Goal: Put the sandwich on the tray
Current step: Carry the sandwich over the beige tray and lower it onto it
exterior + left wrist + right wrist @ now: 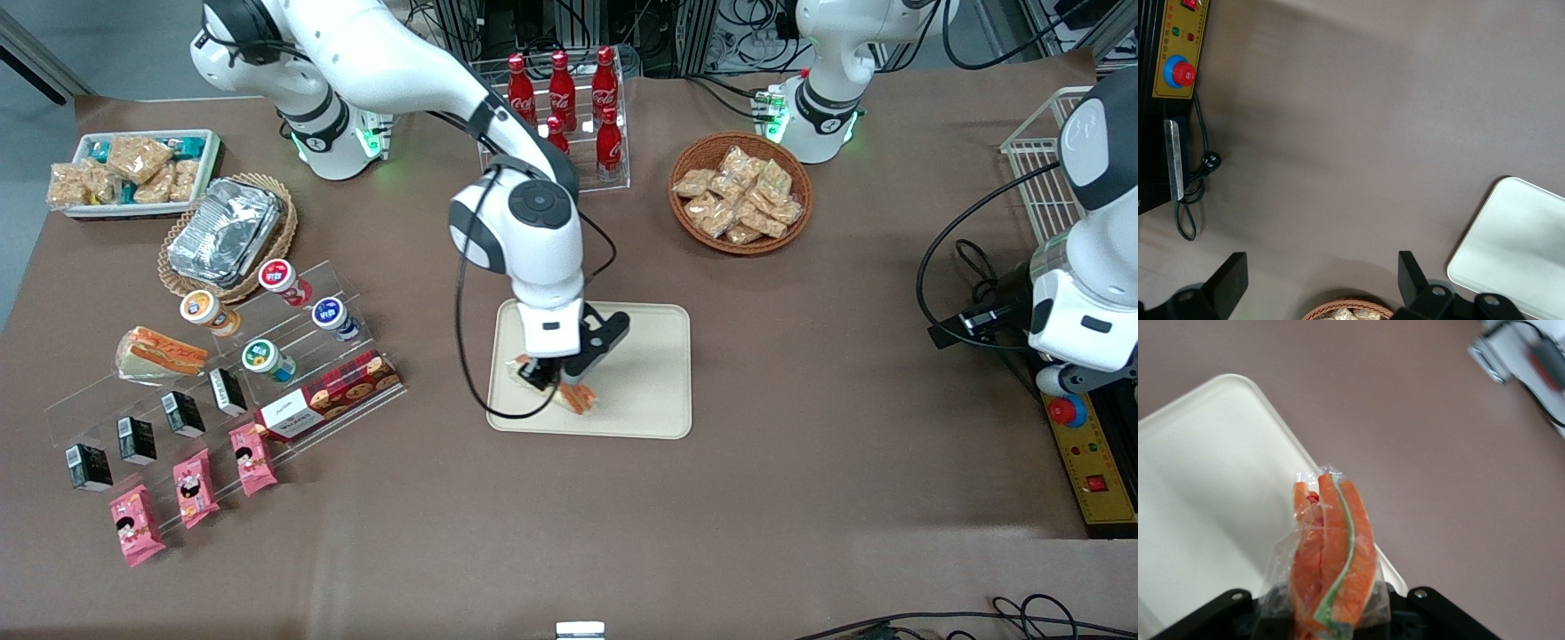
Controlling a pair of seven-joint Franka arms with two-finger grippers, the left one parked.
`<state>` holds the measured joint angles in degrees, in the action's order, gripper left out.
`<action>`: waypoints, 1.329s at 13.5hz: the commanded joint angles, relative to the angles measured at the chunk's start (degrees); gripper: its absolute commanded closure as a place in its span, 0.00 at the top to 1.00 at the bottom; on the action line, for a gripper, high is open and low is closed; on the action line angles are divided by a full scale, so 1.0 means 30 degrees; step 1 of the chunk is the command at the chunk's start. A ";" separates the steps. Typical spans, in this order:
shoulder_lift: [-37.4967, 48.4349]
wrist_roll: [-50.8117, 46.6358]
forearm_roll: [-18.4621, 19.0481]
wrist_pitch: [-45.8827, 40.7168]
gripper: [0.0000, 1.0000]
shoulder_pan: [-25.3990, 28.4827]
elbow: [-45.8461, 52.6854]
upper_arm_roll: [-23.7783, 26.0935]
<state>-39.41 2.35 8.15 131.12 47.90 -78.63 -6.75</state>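
Sandwich hangs clamped in the end effector, well above the tray, not yet touching it. The wrist view shows the wrapped wedge held at one end, its free end sticking out over the tray's rim toward the bare desk.

It looks light and soft: bread and filling in thin clear film. The film is likely slippery and crinkles loosely around the wedge, so a hard squeeze would crush the bread, while a slack one could let it slide. Holding across the flat bread faces near the thick end, as here, seems the safest grip.

In looks it is a long, slim wedge with orange stripes, one thin light-green line between them, and a loose film tip at the narrow end.

A stubbier wrapped wedge lies on the clear rack.
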 commanded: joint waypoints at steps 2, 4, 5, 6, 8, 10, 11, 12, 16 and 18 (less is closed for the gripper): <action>-0.1772 0.3103 -0.0226 0.1964 0.18 -0.0438 0.0310 0.0579; -0.2360 0.5414 -0.1682 0.2024 0.18 -0.0818 0.0310 0.1076; -0.2507 0.6906 -0.2619 0.1995 0.18 -0.0849 0.0310 0.1137; -0.2566 0.8487 -0.3412 0.1995 0.18 -0.0820 0.0310 0.1108; -0.2625 1.0866 -0.4178 0.1995 0.18 -0.0849 0.0310 0.1108; -0.2829 1.1022 -0.4181 0.2024 0.18 -0.0879 0.0368 0.1020; -0.2976 1.1023 -0.4181 0.2314 0.18 -0.0879 0.0398 0.0991; -0.3180 1.1023 -0.4181 0.2839 0.18 -0.0879 0.0398 0.0962; -0.4119 1.0293 -0.4328 0.5126 0.18 -0.1259 0.0486 0.0991; -0.4178 0.9737 -0.4328 0.5218 0.18 -0.1289 0.0515 0.0991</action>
<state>-50.54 32.71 -3.46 145.69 44.53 -78.82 -4.19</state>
